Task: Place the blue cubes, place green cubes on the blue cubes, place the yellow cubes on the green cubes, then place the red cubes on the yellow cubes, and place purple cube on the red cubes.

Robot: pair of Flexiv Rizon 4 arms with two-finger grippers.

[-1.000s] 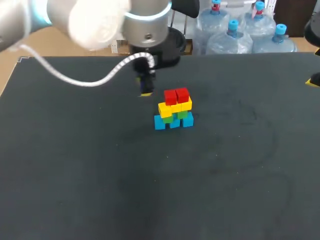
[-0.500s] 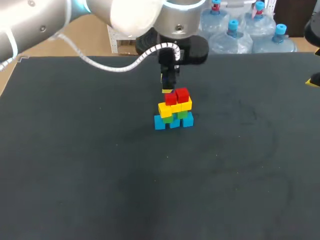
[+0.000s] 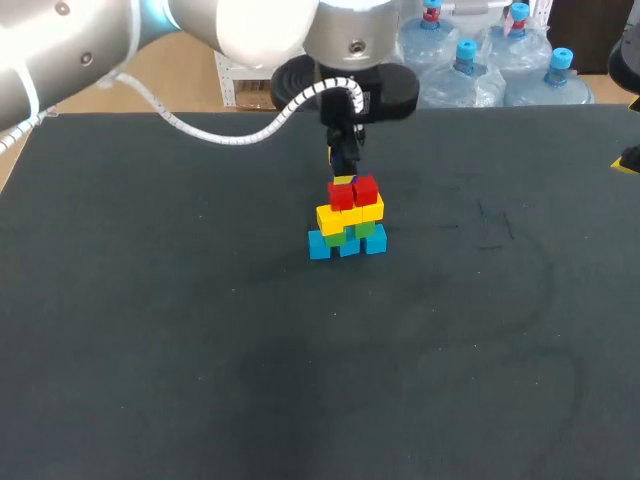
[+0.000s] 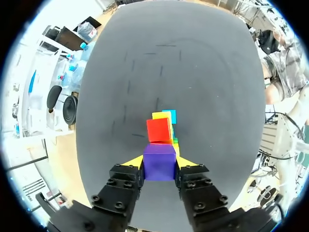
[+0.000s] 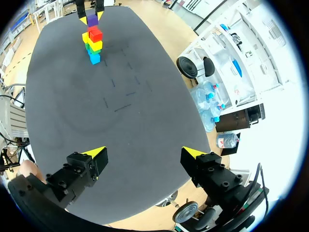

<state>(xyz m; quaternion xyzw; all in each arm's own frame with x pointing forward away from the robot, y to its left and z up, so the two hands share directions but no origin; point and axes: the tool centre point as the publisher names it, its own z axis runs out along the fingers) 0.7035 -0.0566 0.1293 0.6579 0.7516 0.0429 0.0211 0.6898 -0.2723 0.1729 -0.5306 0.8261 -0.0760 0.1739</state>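
The cube stack [image 3: 348, 220] stands mid-table: blue cubes [image 3: 347, 245] at the bottom, then green [image 3: 362, 231], yellow [image 3: 347, 213] and two red cubes [image 3: 352, 191] on top. My left gripper [image 3: 343, 176] hangs just above and behind the red cubes. In the left wrist view that gripper [image 4: 159, 164] is shut on a purple cube [image 4: 159, 161], with a red cube [image 4: 159, 130] directly ahead of it and below. My right gripper [image 5: 145, 154] stands open and empty near the table's right edge, far from the stack [image 5: 92, 41].
The left arm's white cable [image 3: 230, 125] loops over the back of the table. The black table top [image 3: 300, 380] is bare around the stack. Part of my right gripper [image 3: 630, 158] shows at the right edge.
My left arm has swung right, carrying its gripper from the stack's left to just over the red cubes. The stack and the right arm have not moved.
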